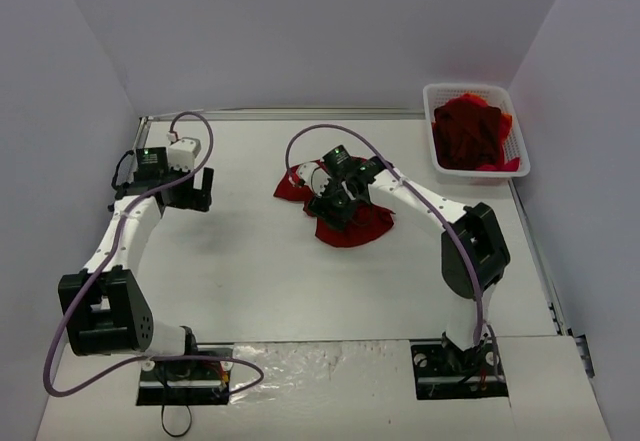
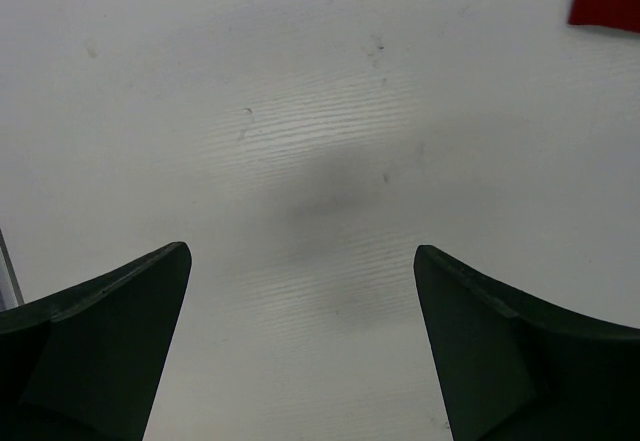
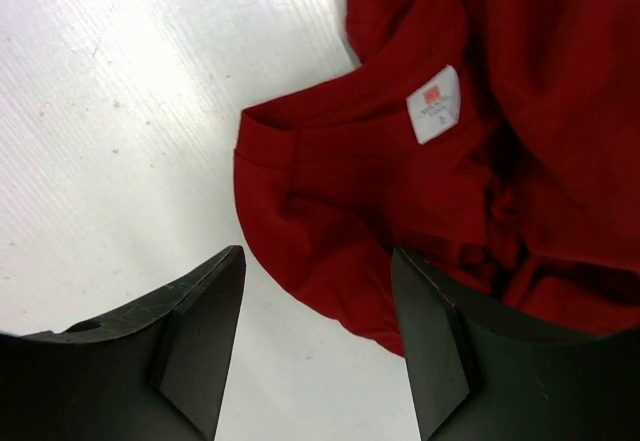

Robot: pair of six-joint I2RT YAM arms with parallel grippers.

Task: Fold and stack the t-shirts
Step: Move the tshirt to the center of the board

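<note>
White table (image 1: pixel 250 281) carries a crumpled t-shirt (image 1: pixel 355 229); your right gripper (image 3: pixel 318 261) hangs over its collar edge, jaws partly apart; your left gripper (image 2: pixel 300 251) gapes wide, well left of it.

you have a white table (image 1: pixel 260 271) under everything, its top matte and faintly streaked. the left wrist view shows a few small grey specks (image 2: pixel 376 47) on it. a white mesh basket (image 1: pixel 466 88) sits on the table in the far right corner, just beside the right wall (image 1: pixel 590 141). the back wall (image 1: pixel 300 31) and the left wall (image 1: pixel 50 161) are the same plain pale colour. a metal rail (image 1: pixel 541 261) runs along the table's right edge. a shiny, crinkled sheet (image 1: pixel 330 366) covers the near edge.
</note>
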